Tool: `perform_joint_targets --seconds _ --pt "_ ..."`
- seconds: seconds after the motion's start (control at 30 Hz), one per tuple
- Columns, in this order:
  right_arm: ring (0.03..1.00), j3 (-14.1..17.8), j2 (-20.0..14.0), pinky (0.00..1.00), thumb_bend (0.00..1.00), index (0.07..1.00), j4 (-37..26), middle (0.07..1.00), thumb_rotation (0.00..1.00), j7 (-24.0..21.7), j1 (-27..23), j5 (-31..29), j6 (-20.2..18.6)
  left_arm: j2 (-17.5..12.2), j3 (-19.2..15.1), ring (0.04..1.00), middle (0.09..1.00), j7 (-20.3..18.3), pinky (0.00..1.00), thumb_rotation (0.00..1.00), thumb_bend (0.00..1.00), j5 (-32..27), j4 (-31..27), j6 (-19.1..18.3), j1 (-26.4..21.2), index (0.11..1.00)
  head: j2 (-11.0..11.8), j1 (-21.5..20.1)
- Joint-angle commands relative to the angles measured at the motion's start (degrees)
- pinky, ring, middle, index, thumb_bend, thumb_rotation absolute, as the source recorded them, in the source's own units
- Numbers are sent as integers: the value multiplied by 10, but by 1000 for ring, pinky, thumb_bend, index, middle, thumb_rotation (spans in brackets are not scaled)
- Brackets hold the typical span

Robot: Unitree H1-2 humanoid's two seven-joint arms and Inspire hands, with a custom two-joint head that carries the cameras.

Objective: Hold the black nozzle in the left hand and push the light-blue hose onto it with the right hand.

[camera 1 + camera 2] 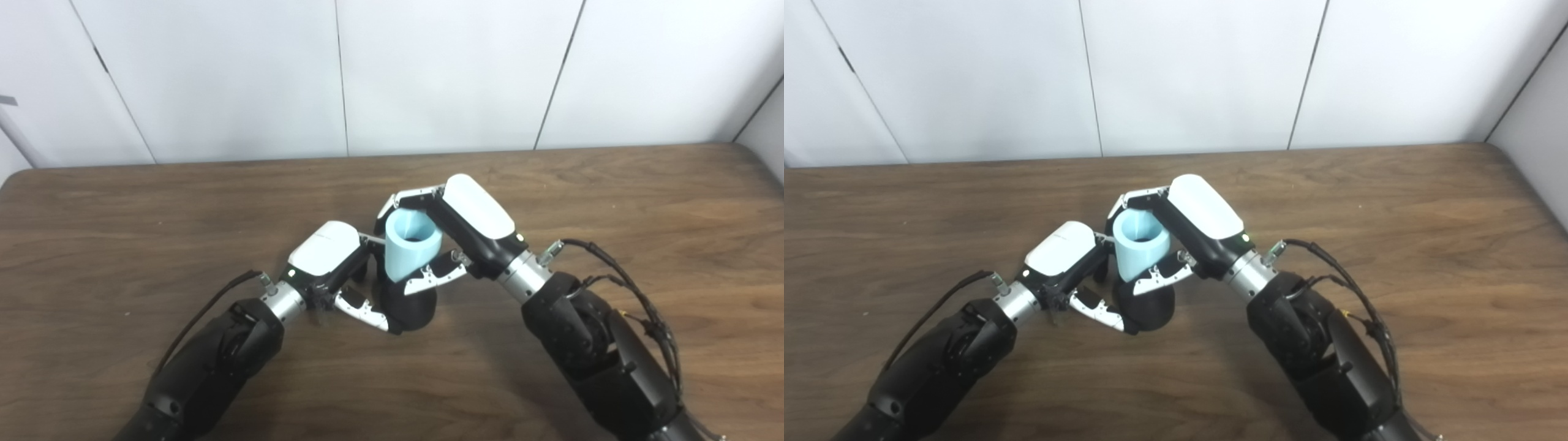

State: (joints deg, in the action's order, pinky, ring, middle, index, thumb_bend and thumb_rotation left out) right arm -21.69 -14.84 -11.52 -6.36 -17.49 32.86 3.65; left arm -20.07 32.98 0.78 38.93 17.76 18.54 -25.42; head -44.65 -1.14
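The black nozzle (411, 309) stands on the wooden table (122, 214) near the middle, with my left hand (331, 260) shut on its left side, thumb across its base. The light-blue hose (409, 246), a short open-topped tube, sits upright directly on top of the nozzle. My right hand (456, 229) is shut on the hose, fingers curled behind it and thumb in front. The joint between hose and nozzle is partly hidden by the fingers. In the right eye view the hose (1140, 244) and nozzle (1149, 309) stack the same way.
White wall panels (429, 73) rise behind the table's far edge. A black cable bundle (637, 294) loops off my right forearm. Bare wood lies to both sides of the hands.
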Motion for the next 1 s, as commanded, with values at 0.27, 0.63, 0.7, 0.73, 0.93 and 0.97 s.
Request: perform_joint_targets --seconds 0.27,0.63,0.7,0.73,0.93,0.97 --pt "376 -23 5 310 514 526 41 468 0 -41 34 9 -24 2 27 389 456 -40 315 0 523 33 32 -3 28 502 1 -3" --pt "673 -7 9 507 870 844 -38 784 204 -48 19 45 -64 5 26 374 446 -41 309 0 521 27 34 -2 27 509 2 -4" --pt "711 -1 12 532 884 887 -57 837 230 -52 14 51 -75 5 26 374 445 -41 310 0 521 26 34 -2 28 510 3 -5" --pt "729 1 13 544 888 917 -62 865 243 -55 13 53 -79 5 26 375 445 -41 309 0 521 26 34 -2 28 510 3 -5" --pt "809 34 32 597 940 998 -94 956 238 -64 6 14 -101 6 24 366 440 -45 300 0 521 24 33 -6 28 513 6 -6" --pt "788 42 37 579 956 1000 -96 959 233 -62 6 4 -102 6 24 365 438 -44 299 0 521 24 34 -5 27 513 6 -6"
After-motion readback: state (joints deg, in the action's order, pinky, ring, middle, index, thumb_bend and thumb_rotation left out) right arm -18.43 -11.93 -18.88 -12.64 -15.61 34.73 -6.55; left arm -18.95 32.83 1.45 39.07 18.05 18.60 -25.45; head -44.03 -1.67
